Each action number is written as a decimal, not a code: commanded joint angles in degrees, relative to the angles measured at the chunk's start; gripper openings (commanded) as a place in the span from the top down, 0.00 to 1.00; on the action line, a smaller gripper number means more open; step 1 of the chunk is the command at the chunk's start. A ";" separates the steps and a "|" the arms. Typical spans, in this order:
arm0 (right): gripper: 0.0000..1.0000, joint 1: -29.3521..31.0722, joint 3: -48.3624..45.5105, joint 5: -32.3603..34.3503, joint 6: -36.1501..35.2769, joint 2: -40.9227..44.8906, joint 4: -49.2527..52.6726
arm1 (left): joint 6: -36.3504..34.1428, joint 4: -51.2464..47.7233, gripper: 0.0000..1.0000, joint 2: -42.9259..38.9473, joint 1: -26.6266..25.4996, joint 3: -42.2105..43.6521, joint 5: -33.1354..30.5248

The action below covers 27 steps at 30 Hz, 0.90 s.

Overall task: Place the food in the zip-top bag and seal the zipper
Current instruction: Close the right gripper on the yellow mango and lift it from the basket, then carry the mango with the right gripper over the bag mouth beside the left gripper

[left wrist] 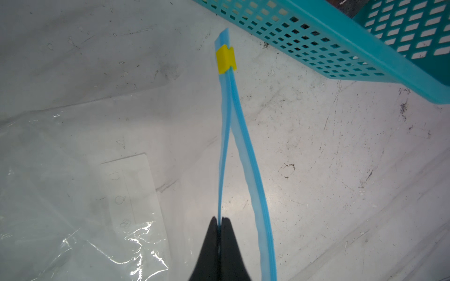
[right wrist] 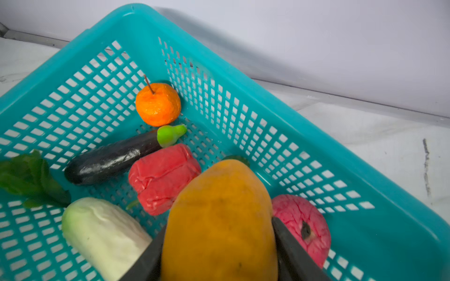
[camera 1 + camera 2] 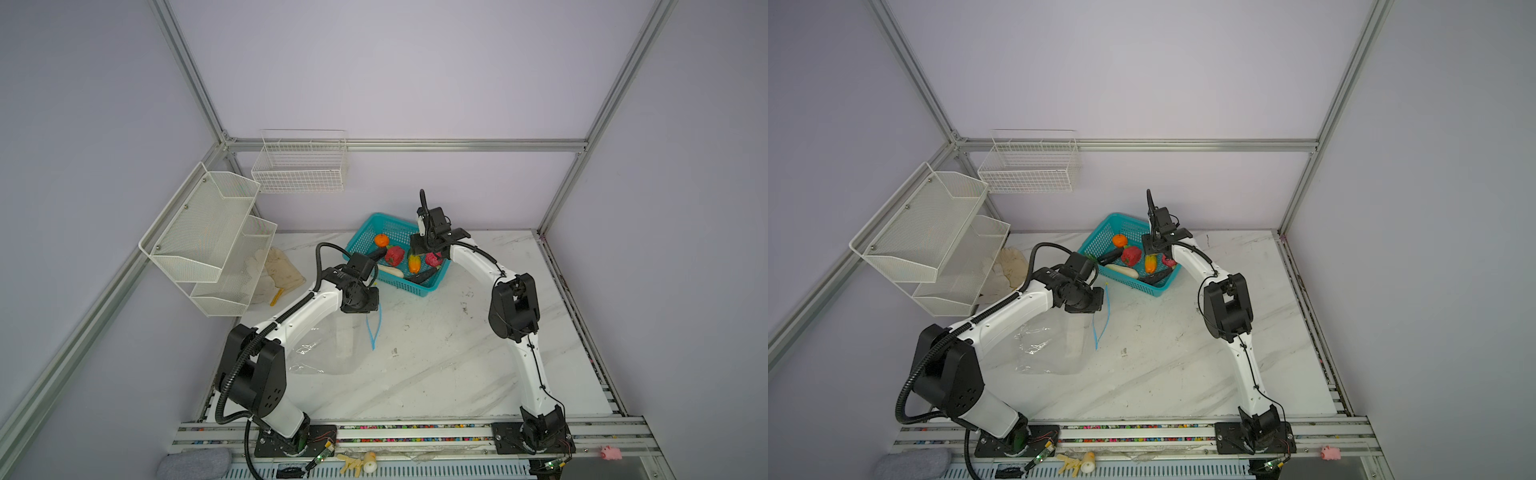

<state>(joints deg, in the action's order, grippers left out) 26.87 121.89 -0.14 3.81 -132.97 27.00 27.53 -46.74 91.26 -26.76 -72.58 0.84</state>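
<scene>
Right claw (image 2: pixel 219 240) clamps the mango (image 2: pixel 219 206) — lift it straight out of the basket (image 2: pixel 401 231) — left claw (image 1: pixel 220 222) pinching the zipper (image 1: pixel 242 146) of the bag (image 1: pixel 73 194).

You won't find a readable word or number anywhere; the white panel (image 1: pixel 136 185) on the zip-top bag (image 1: pixel 60 146) bears only faint outline icons.

In both top views the left arm (image 3: pixel 299 307) climbs from its 7 o'clock base toward 1 o'clock, wrist bent down. The left gripper (image 1: pixel 220 220) is pinched tight on the zipper (image 1: pixel 243 150). The right arm (image 3: pixel 528 374) arches toward 11 o'clock, and the right gripper (image 2: pixel 219 233) clasps the yellow-orange fruit (image 2: pixel 219 206) on both sides.
</scene>
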 commanded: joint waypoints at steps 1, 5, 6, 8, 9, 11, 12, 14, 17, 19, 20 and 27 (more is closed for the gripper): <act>0.41 -0.31 -5.61 -3.56 3.22 7.53 -2.77 | 1.20 1.43 1.00 -2.89 -0.22 -2.30 0.21; 0.41 -0.33 -15.15 -8.89 6.81 16.01 -5.87 | 1.44 1.61 1.00 -3.12 -0.22 -2.18 0.39; 0.41 -0.33 -17.21 -10.52 7.47 17.81 -6.15 | 1.47 1.58 1.00 -3.06 -0.22 -2.20 0.39; 0.41 -0.22 -21.17 -14.21 9.13 21.22 -6.88 | 1.52 1.57 1.00 -3.02 -0.17 -2.35 0.47; 0.41 -0.15 -23.59 -16.45 10.50 23.30 -7.65 | 1.61 1.71 1.00 -2.94 -0.22 -2.43 0.56; 0.41 0.07 -27.72 -19.75 13.16 26.28 -9.21 | 1.87 1.82 1.00 -2.76 -0.22 -2.64 0.69; 0.41 0.39 -30.14 -21.47 14.98 27.97 -10.43 | 2.00 1.92 1.00 -2.67 -0.22 -2.74 0.89; 0.42 1.12 -34.11 -24.54 18.80 30.35 -12.58 | 2.37 2.23 1.00 -2.59 -0.21 -2.78 0.99; 0.44 1.67 -38.97 -30.07 24.20 32.42 -15.33 | 2.83 2.78 1.00 -2.66 -0.22 -2.83 1.35; 0.44 2.34 -42.38 -32.90 27.72 33.67 -18.54 | 3.01 2.98 1.00 -2.67 -0.22 -2.71 1.48; 0.44 3.09 -44.11 -33.74 29.58 34.34 -20.47 | 3.08 3.13 1.00 -2.67 -0.22 -2.71 1.54; 0.44 8.42 -47.42 -33.60 35.69 33.80 -24.53 | 3.51 3.33 1.00 -2.75 -0.21 -2.88 1.71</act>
<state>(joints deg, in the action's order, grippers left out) 33.17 74.87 -31.86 34.28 -99.92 7.55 29.93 -44.82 90.78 -26.76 -72.58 1.76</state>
